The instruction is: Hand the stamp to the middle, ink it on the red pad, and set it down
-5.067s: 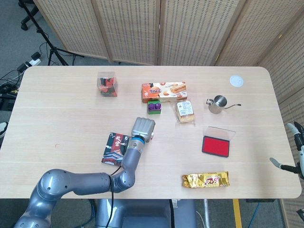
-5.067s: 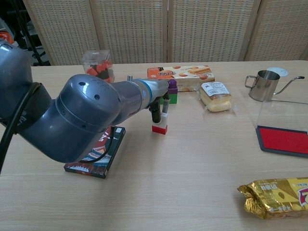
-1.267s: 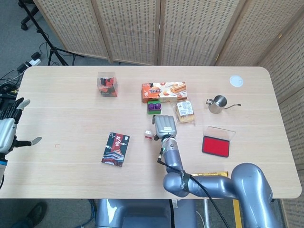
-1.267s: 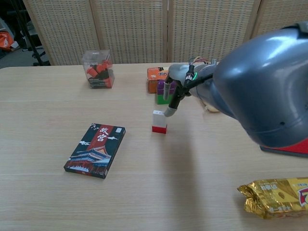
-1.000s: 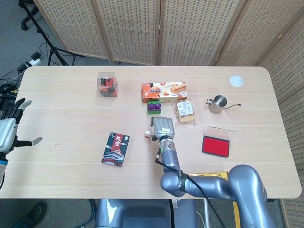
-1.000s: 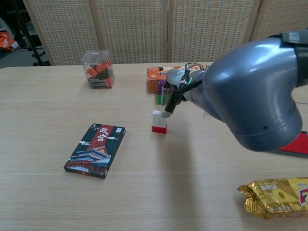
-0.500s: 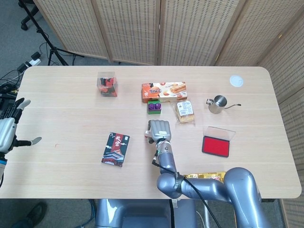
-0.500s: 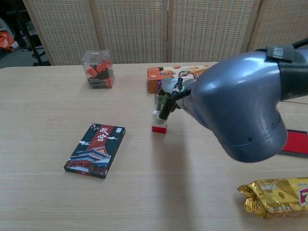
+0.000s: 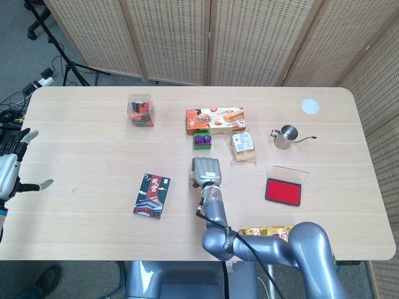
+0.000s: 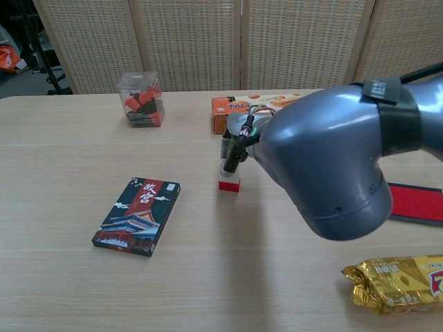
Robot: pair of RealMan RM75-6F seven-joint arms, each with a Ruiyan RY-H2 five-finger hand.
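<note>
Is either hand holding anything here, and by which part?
Left hand holds nothing. Right hand has fingers at the top of the stamp; a closed grip cannot be told.

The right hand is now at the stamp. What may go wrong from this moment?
1. The right hand covers the top of the small, upright stamp; a poor grasp may tip it over.
2. In the head view the hand hides the stamp, so the grip is hard to check from there.
3. The way to the red pad passes near the wrapped cake; the big forearm may push it.
</note>
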